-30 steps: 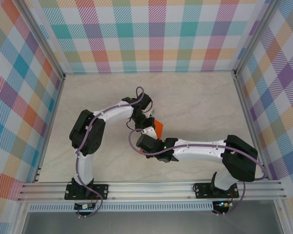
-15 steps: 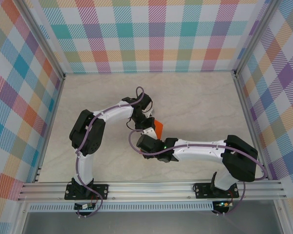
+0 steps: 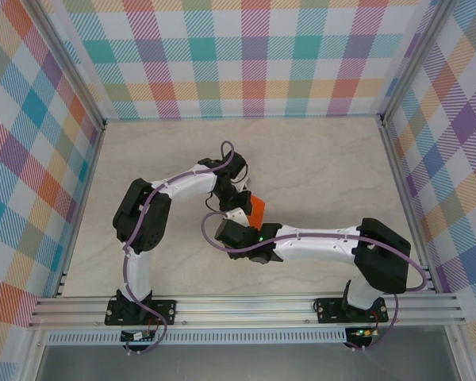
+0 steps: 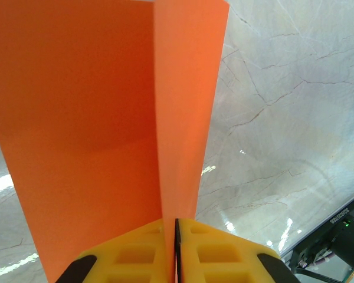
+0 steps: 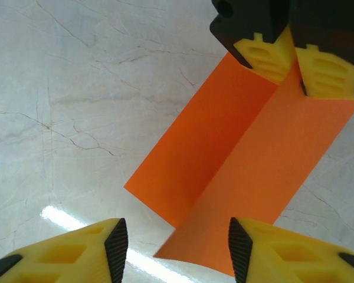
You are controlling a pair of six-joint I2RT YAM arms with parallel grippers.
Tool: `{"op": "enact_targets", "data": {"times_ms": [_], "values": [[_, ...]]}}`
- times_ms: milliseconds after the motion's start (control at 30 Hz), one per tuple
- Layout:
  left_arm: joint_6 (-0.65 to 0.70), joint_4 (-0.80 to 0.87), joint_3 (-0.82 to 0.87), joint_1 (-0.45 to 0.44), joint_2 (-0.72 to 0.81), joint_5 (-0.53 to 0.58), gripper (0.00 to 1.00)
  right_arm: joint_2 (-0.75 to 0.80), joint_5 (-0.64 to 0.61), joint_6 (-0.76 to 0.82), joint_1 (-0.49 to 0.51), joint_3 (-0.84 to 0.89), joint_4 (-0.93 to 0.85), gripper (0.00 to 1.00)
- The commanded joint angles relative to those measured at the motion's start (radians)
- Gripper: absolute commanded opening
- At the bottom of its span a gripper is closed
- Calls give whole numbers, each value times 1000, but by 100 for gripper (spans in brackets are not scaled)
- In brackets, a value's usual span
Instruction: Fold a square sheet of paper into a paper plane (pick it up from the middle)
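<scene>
Marbled tabletop (image 3: 317, 159), plaid walls (image 3: 254, 55), orange paper (image 3: 258, 209)

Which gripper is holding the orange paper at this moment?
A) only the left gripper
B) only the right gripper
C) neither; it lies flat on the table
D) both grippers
A: the left gripper is shut on the crease of the orange paper, while the right gripper stands open at the paper's other end, not closed on it.
</scene>
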State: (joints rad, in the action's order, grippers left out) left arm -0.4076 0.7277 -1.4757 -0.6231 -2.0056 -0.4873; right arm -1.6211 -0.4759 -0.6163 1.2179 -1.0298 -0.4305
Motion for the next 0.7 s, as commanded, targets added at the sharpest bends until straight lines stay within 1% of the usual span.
{"op": "enact_targets", "data": {"times_ms": [0,100,267,400,500,667], "values": [[-8,16,3,6,22,-7,10,-20,-51,-15,7,-33,-77,43],[-7,16,2,6,21,-8,10,-22,-56,-16,9,-35,-87,39],[-5,18,1,6,21,-4,10,-13,-66,-19,18,-35,-94,38],[-5,20,-2,7,21,-2,10,-12,-70,-19,21,-35,-99,33],[-6,22,-4,7,21,-3,10,-6,-73,-24,22,-30,-99,32],[-5,25,-2,6,22,1,10,19,-73,-28,20,-13,-84,25]]}}
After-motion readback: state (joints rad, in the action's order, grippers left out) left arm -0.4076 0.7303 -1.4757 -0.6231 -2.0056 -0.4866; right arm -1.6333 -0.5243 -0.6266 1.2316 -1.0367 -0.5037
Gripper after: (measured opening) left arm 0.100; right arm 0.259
